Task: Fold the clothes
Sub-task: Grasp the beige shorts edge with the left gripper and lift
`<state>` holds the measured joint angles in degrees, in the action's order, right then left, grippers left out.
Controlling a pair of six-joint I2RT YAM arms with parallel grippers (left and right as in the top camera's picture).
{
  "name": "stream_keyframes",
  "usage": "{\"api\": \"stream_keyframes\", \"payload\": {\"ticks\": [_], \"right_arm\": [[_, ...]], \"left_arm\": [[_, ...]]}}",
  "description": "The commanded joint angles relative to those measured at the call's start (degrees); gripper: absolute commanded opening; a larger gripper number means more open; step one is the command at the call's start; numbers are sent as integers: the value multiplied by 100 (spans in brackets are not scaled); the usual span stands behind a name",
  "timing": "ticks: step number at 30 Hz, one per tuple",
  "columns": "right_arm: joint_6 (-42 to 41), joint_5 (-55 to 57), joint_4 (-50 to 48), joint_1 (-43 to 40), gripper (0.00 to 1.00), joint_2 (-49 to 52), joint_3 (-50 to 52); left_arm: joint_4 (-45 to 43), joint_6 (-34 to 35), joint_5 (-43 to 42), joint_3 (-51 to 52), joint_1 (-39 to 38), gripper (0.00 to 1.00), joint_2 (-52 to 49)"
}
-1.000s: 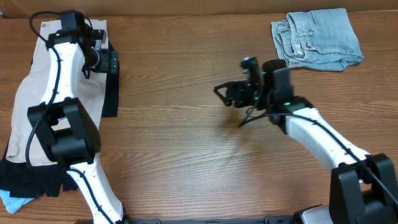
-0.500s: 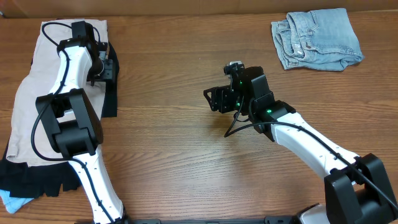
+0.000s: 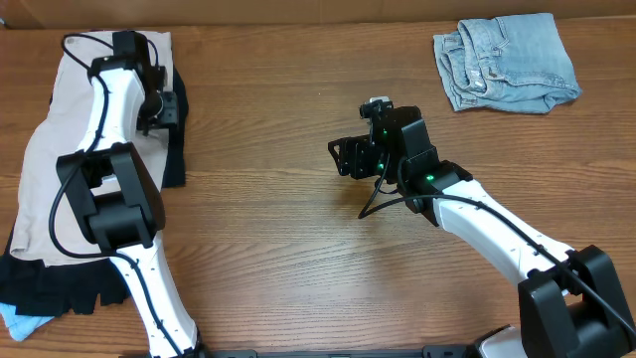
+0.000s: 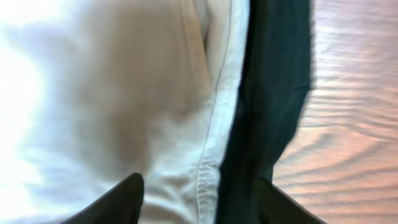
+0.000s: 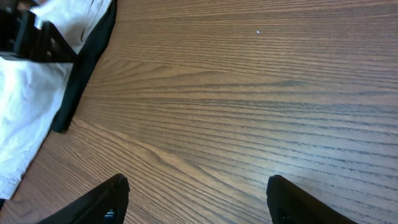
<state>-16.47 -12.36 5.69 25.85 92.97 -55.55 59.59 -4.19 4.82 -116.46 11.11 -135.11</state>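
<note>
The pale beige shorts (image 3: 60, 149) lie spread at the table's left edge on top of a black garment (image 3: 177, 149). My left gripper (image 3: 164, 104) hovers low over their right edge, open. In the left wrist view its fingers (image 4: 127, 199) straddle the shorts' stitched hem (image 4: 208, 168) and the black garment's edge (image 4: 267, 93), holding nothing. My right gripper (image 3: 343, 159) is open and empty over bare wood mid-table. In the right wrist view (image 5: 199, 205) the shorts (image 5: 25, 112) and black garment (image 5: 87, 68) lie far ahead to the left.
Light-blue denim shorts (image 3: 507, 62) lie crumpled at the back right. The black garment's fringed end (image 3: 50, 283) and a bit of blue cloth (image 3: 20, 320) show at the front left. The wooden table (image 3: 298, 268) stretches between the two arms.
My right gripper has stayed almost in place near the middle of the table. My left gripper has shifted slightly over the shorts' right edge. The clothes have not moved.
</note>
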Motion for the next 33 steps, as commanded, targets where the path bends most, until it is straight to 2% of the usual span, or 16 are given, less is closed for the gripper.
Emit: {"api": "stream_keyframes", "payload": {"ticks": [1, 2, 4, 12, 17, 24, 27, 29, 30, 32, 33], "right_arm": [[-4, 101, -15, -20, 75, -13, -76], [-4, 101, -4, -20, 75, -13, -76], [-4, 101, -2, -20, 75, -13, -76], [-7, 101, -2, -20, 75, -13, -76], [-7, 101, 4, -20, 75, -13, -76], [-7, 146, 17, -20, 75, -13, -76], [-7, 144, 22, -20, 75, -13, -76], [-7, 146, 20, -20, 75, -13, -76], [-7, 146, 20, -20, 75, -13, -76], [-7, 146, 20, -20, 75, -13, -76], [-7, 146, 20, -20, 75, -13, -76]], "left_arm": [[251, 98, -271, -570, -22, 68, -11], [297, 98, -238, -640, 2, 73, -11], [245, 101, -162, -649, 61, 76, -13], [11, -7, -184, -610, 208, 67, -328], [-7, 22, -195, -610, 168, 71, -675], [-31, 42, -243, -616, 162, 70, -772], [-22, 42, -254, -616, 162, 56, -772], [-4, 44, -254, -619, 162, 36, -769], [2, 44, -254, -619, 162, 23, -769], [37, 46, -251, -619, 162, 8, -769], [50, 46, -249, -621, 162, 4, -767]]}}
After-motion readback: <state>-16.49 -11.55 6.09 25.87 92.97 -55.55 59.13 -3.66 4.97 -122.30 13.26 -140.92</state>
